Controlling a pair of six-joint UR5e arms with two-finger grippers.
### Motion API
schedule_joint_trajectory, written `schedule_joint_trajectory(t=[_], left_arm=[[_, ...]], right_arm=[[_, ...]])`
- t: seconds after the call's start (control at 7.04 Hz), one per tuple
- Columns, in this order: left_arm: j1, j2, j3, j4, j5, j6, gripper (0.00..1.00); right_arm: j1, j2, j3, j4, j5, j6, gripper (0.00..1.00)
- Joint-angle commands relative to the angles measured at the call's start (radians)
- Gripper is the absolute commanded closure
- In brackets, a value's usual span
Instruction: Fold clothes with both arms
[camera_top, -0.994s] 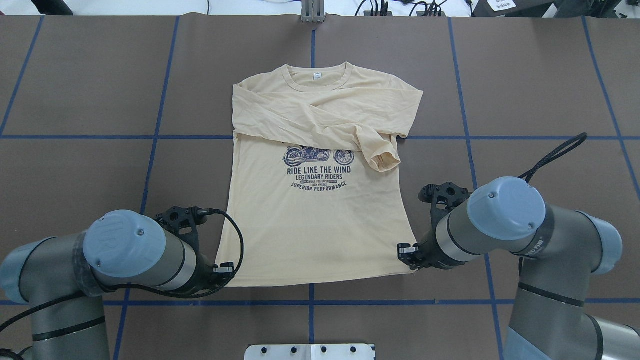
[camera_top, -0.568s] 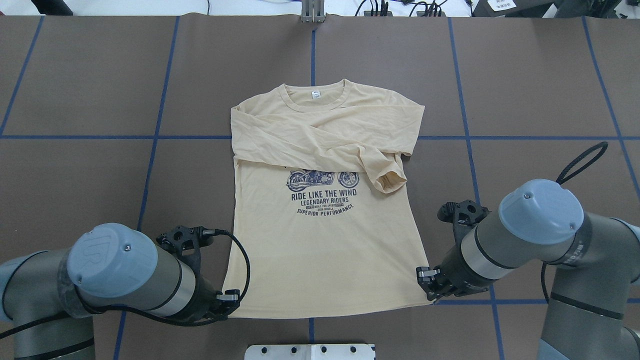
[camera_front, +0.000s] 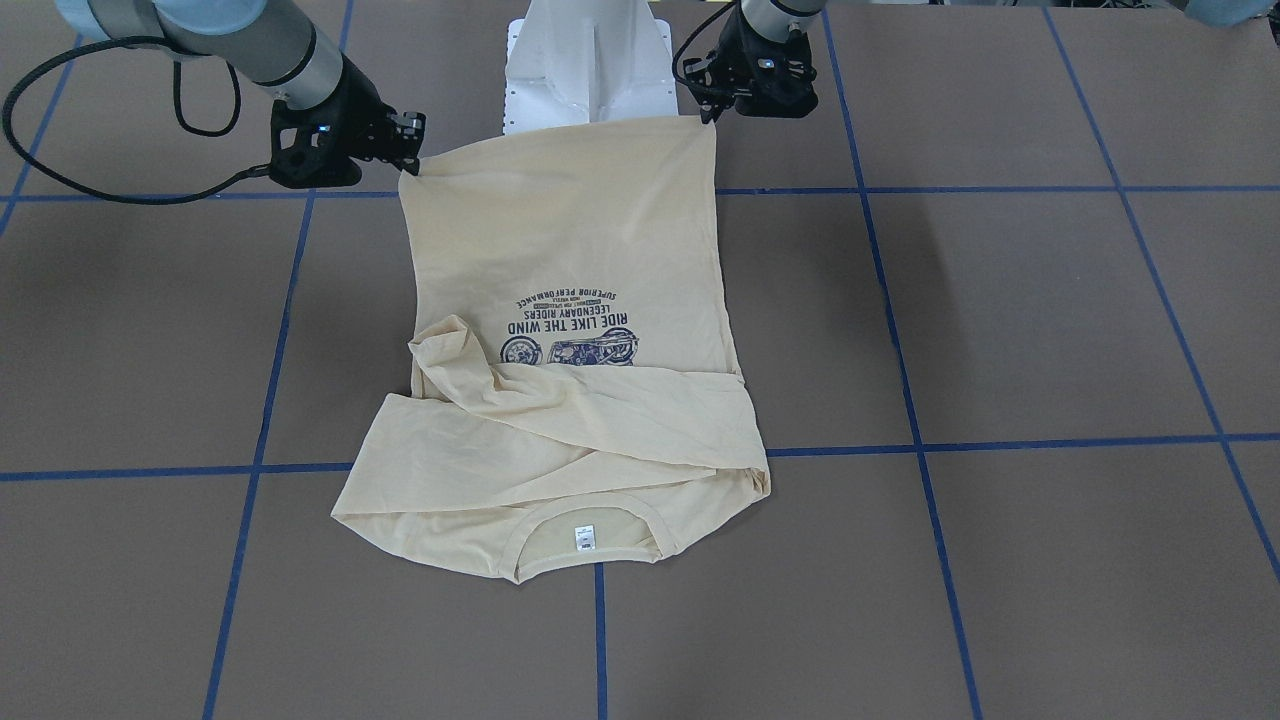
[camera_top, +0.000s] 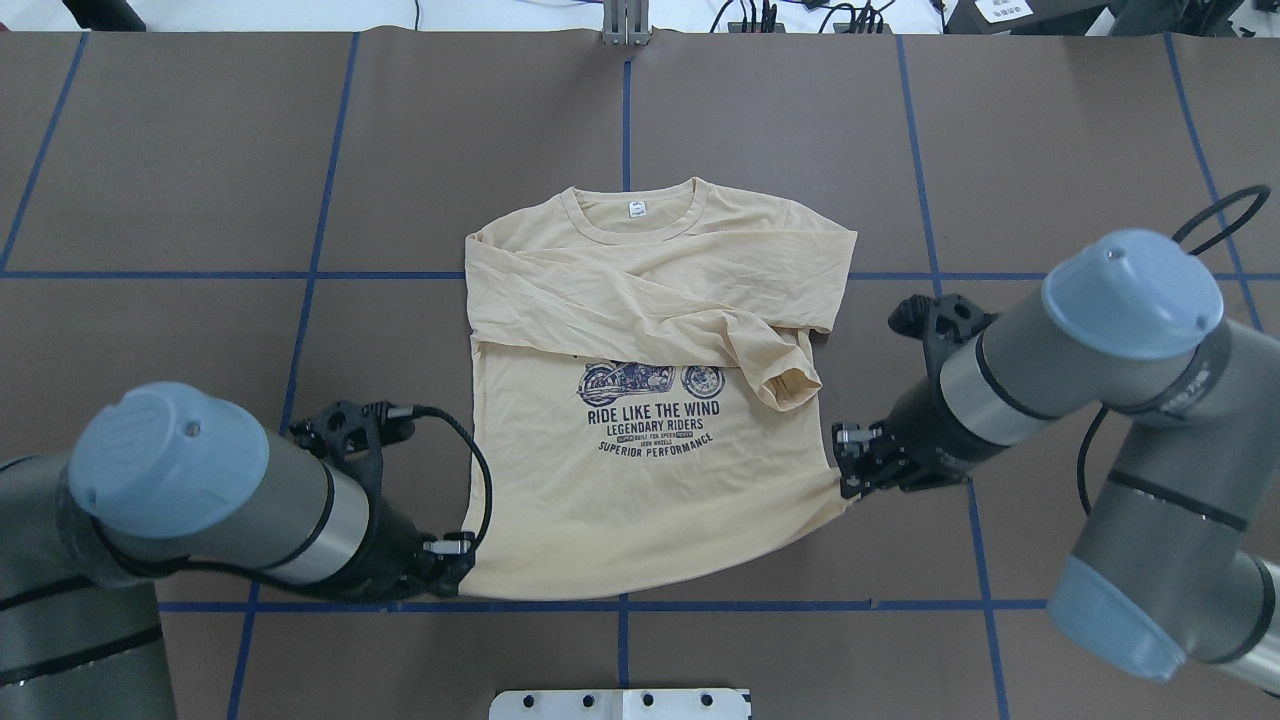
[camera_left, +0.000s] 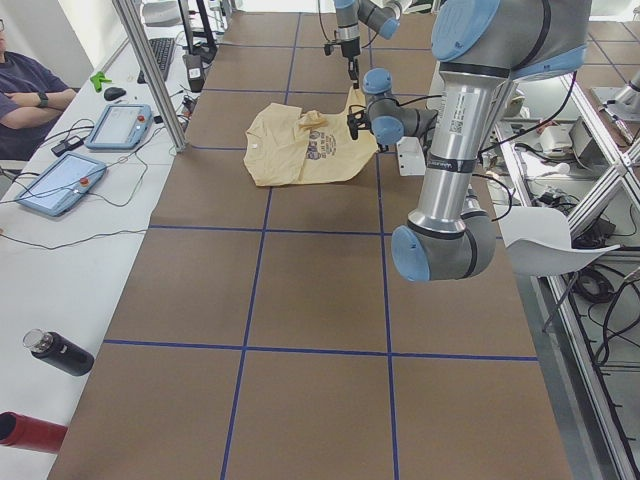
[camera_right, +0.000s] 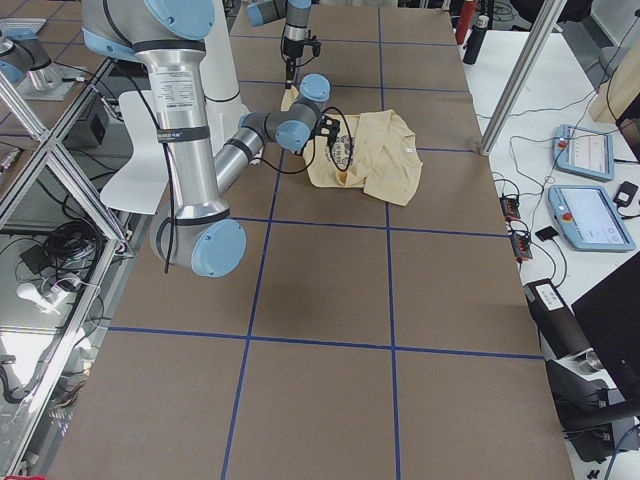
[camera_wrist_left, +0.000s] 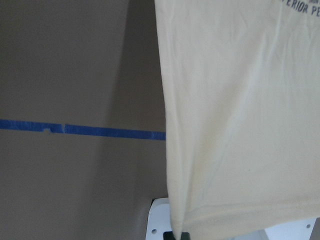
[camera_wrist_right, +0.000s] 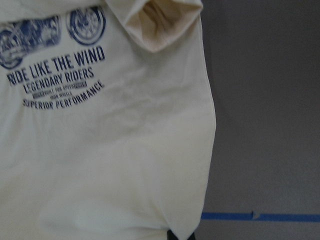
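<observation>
Shirt: the pale cream-yellow long-sleeved shirt (camera_top: 640, 500) is near the middle of the brown counter (camera_top: 200, 180), print side up, with its collar away from the robot and its hem toward it.
Sleeves: both are folded across the chest, one over the other. An open cuff (camera_top: 783, 377) lies just beside the navy motorcycle print (camera_top: 650, 385).
Neck label: a small white label (camera_top: 636, 209) sits inside the collar at the shirt's far edge.
Left fingers: the fingers of the left arm (camera_top: 200, 500), the left fingers (camera_top: 460, 578), are closed on the hem corner on the robot's left. In the left wrist view the cloth runs down into the pinch at the bottom edge.
Right fingers: the fingers of the right arm (camera_top: 1040, 370), the right fingers (camera_top: 848, 480), are closed on the opposite hem corner, where the cloth is drawn to a small point.
Hem: both corners are held up off the counter and the edge spans between the two grips. The right corner is farther from the robot than the left one.
Collar end: the shoulders and folded sleeves lie flat on the counter.
Counter markings: blue tape lines (camera_top: 300, 274) form a grid, and one line passes under the shirt's shoulders.
Base: the white pedestal base (camera_front: 590, 60) stands between the two arms, and in the front-facing view the raised hem overlaps its near edge.
</observation>
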Motion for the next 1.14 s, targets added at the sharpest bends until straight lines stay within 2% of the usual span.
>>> schedule_joint_trajectory(t=[0.0, 0.43, 0.57, 0.71, 0.85, 0.99], left_arm=[[-0.197, -0.107, 0.124, 0.000, -0.010, 0.105, 1.00], [-0.402, -0.196, 0.258, -0.010, -0.012, 0.257, 1.00], [-0.440, -0.248, 0.357, -0.036, -0.010, 0.271, 1.00], [-0.442, -0.321, 0.527, -0.126, -0.009, 0.274, 1.00], [-0.447, -0.326, 0.645, -0.276, -0.007, 0.271, 1.00], [-0.450, -0.328, 0.721, -0.352, -0.006, 0.274, 1.00]], right_arm=[[0.145, 0.102, -0.118, -0.001, -0.005, -0.093, 1.00], [0.238, 0.280, -0.328, 0.004, -0.025, -0.120, 1.00], [0.268, 0.297, -0.375, 0.005, -0.044, -0.143, 1.00], [0.274, 0.359, -0.465, 0.005, -0.086, -0.156, 1.00], [0.273, 0.416, -0.571, 0.055, -0.104, -0.156, 1.00], [0.273, 0.432, -0.675, 0.179, -0.118, -0.156, 1.00]])
